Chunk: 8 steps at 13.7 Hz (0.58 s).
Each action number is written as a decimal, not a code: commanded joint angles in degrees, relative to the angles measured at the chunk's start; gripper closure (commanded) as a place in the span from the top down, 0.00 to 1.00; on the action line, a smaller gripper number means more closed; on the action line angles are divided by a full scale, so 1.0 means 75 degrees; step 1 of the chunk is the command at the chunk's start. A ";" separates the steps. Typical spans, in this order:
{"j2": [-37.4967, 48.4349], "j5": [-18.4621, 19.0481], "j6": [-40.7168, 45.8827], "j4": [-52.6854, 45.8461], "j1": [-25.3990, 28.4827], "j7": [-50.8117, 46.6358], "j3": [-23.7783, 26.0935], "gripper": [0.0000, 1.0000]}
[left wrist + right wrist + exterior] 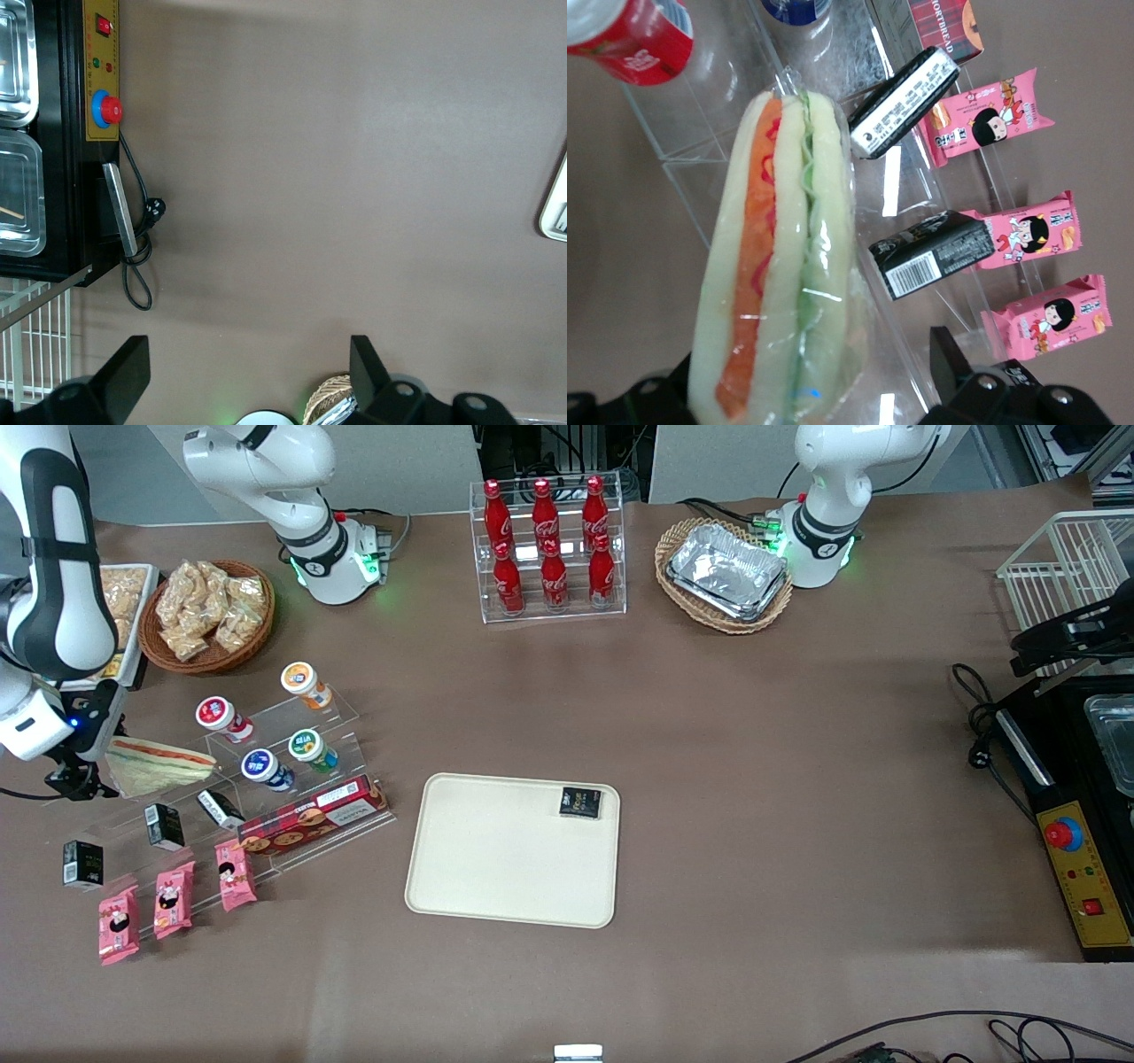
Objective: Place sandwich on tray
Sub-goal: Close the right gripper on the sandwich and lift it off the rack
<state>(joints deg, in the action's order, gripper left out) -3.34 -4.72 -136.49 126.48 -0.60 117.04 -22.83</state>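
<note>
Front view: the clear-wrapped triangular sandwich point(156, 765), pale bread striped red and green, lies lengthwise pointing toward the cream rectangular rimmed plastic tray point(512, 850), between the right gripper's fingers on a clear acrylic stepped rack point(292, 797) of small black boxes point(165, 825) and pink snack packets point(990, 128).

Gripper point(78, 778): at the working arm's end of the table, above the clear stepped display stand point(292, 779). Sandwich point(158, 765): between the gripper fingers, resting on the stand's upper steps. Pink snack packets point(170, 900): three in a row on the stand's lowest step, nearest the front camera. Tray point(496, 868): flat on the table, mid-table, beside the stand toward the parked arm's end. Small dark packet point(581, 802): on the tray, in a corner farther from the front camera.
</note>
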 commanded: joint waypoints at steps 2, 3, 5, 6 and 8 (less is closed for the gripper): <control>-0.0153 -0.0285 -0.0223 0.0022 0.0033 0.0180 -0.0038 0.52; -0.0141 -0.0285 -0.0211 0.0011 0.0033 0.0169 -0.0038 0.28; -0.0118 -0.0425 -0.0118 -0.0071 0.0033 0.0122 -0.0038 0.07; -0.0106 -0.0658 -0.0024 -0.0129 0.0022 0.0122 -0.0038 0.05; -0.0094 -0.0953 0.0477 -0.0607 0.0045 0.0110 -0.0038 0.04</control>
<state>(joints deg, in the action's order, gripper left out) -4.42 -8.60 -137.09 125.83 -0.58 117.11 -22.83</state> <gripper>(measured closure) 0.595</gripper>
